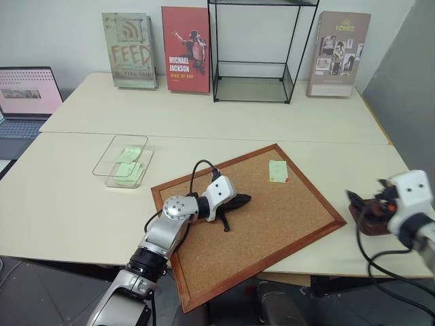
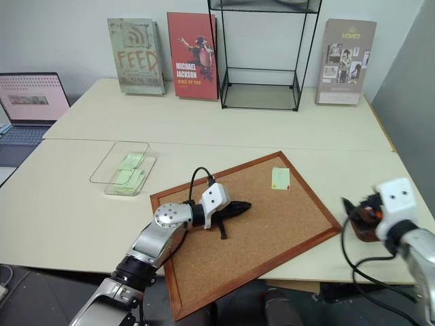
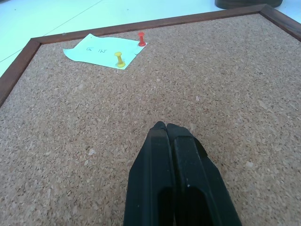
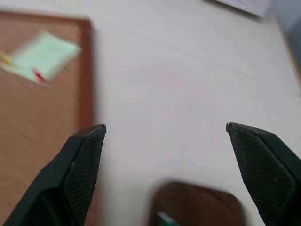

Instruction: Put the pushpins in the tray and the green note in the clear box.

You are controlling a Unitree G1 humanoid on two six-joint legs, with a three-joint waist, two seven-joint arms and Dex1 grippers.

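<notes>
A pale counter (image 1: 81,204) carries a corkboard (image 1: 272,224) with a reddish wooden frame, lying skewed in the lower middle of the head-camera frame.

The left pincer (image 1: 239,200) rests on the cork near the board's centre, its two black fingers pressed together and holding nothing. The green note (image 1: 277,170) lies on the board toward its upper right corner, up and to the right of this pincer and well apart from it. In the left wrist view the note (image 3: 101,50) sits at the upper left, pinned by a yellow pushpin (image 3: 120,59) and a red pushpin (image 3: 141,38) at its near edge, both upright.

The right pincer (image 4: 164,136) hangs at the right edge of the frame, off the board, with its fingers spread wide and nothing between them. The tray (image 1: 367,219), a dark reddish-brown dish, sits on the counter just beside the board's right corner, partly hidden behind this pincer. In the right wrist view the tray (image 4: 197,202) lies low between the fingers, with something small and green inside it.

The clear box (image 1: 126,161) stands on the counter to the left of the board, in the left middle of the frame, well away from both pincers, with pale green notes already inside.
</notes>
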